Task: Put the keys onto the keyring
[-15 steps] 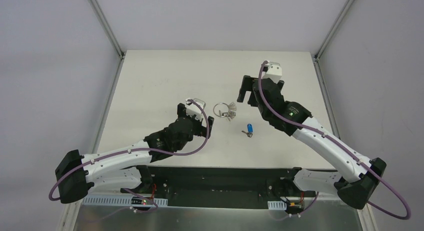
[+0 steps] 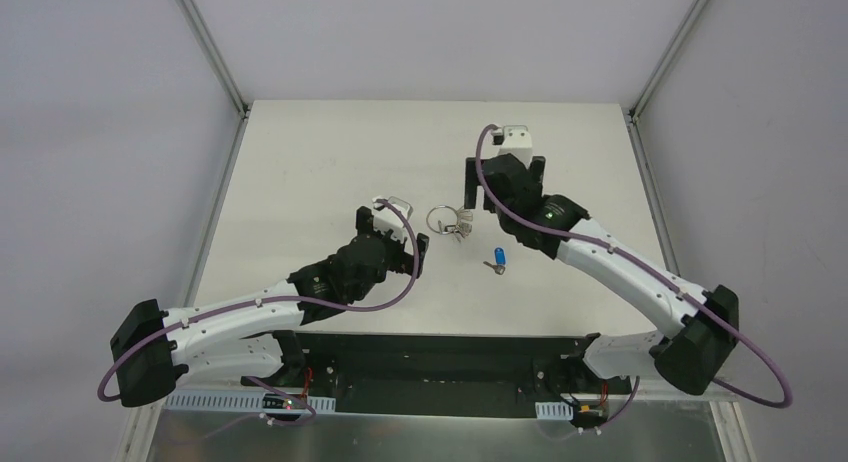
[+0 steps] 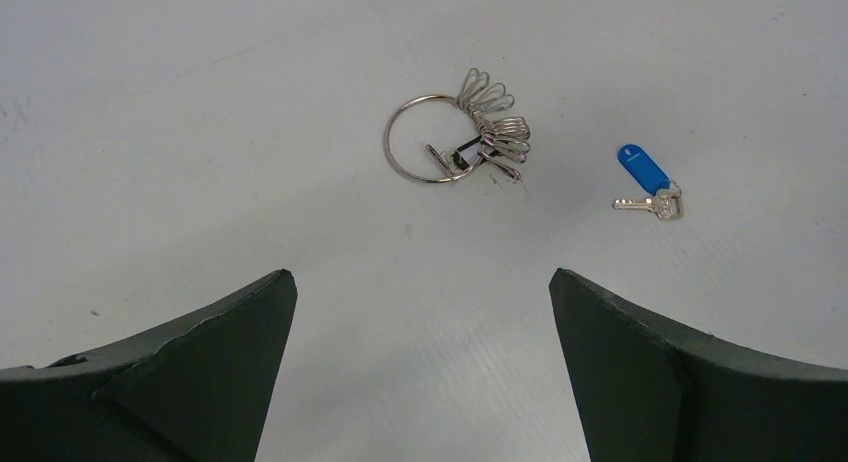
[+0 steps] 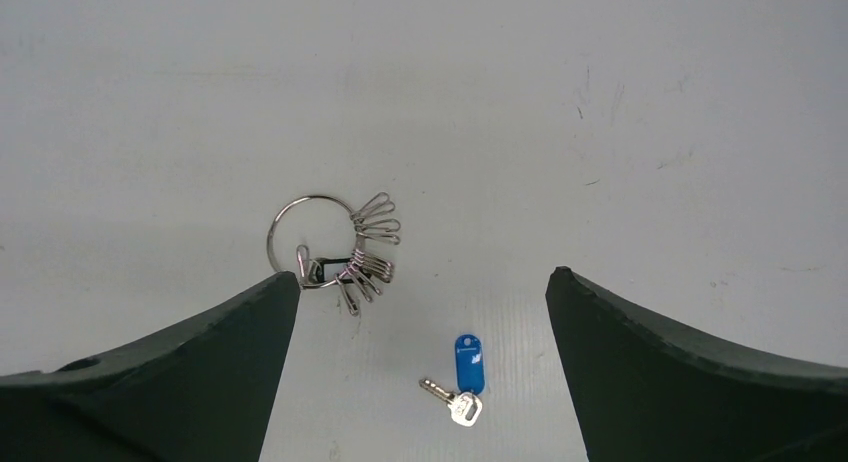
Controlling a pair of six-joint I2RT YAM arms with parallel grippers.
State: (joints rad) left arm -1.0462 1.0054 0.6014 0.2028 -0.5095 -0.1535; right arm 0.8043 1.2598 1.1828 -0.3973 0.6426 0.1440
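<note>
White tabletop (image 2: 300, 162) held keyring (image 2: 441, 219) mid-frame, blue-tagged key (image 2: 498, 259) loose lower right; left gripper (image 3: 422, 282) and right gripper (image 4: 423, 277) fingers spread, empty.

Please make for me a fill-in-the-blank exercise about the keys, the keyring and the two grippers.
The key lying apart from the keyring has a ___ tag.
The left gripper and the right gripper each hold ___.
The jaws of both stand ___.
Missing words: blue; nothing; open.
</note>
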